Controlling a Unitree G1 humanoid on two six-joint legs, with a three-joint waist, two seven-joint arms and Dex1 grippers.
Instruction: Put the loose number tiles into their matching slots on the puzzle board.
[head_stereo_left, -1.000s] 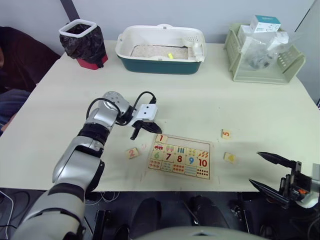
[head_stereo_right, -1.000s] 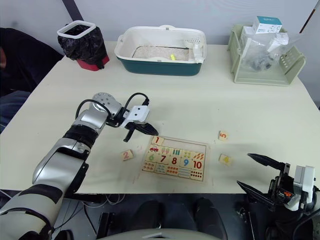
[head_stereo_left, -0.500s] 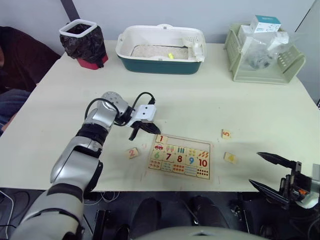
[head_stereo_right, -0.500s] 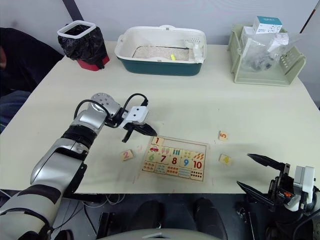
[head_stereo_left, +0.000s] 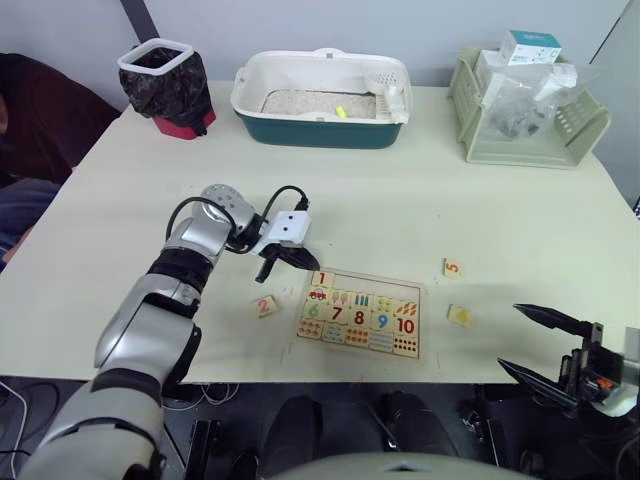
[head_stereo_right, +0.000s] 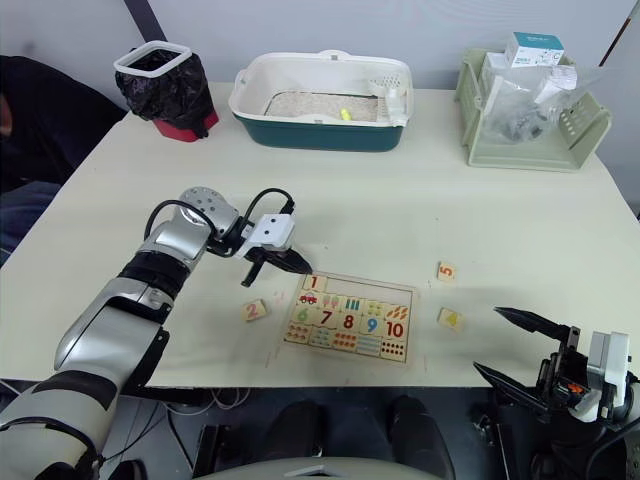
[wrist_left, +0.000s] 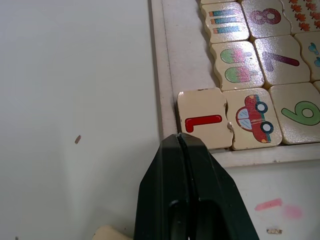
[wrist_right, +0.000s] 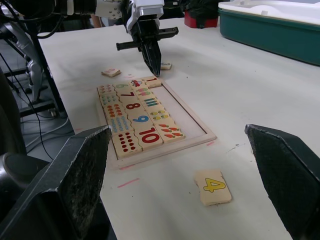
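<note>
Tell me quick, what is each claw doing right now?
Left gripper: closed, holding nothing, tips beside the 1 tile.
Right gripper: open, empty.

Table with puzzle board, tiles

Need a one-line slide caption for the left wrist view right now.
Left gripper, fingers shut, poised at the puzzle board's corner beside the seated 1 tile.
</note>
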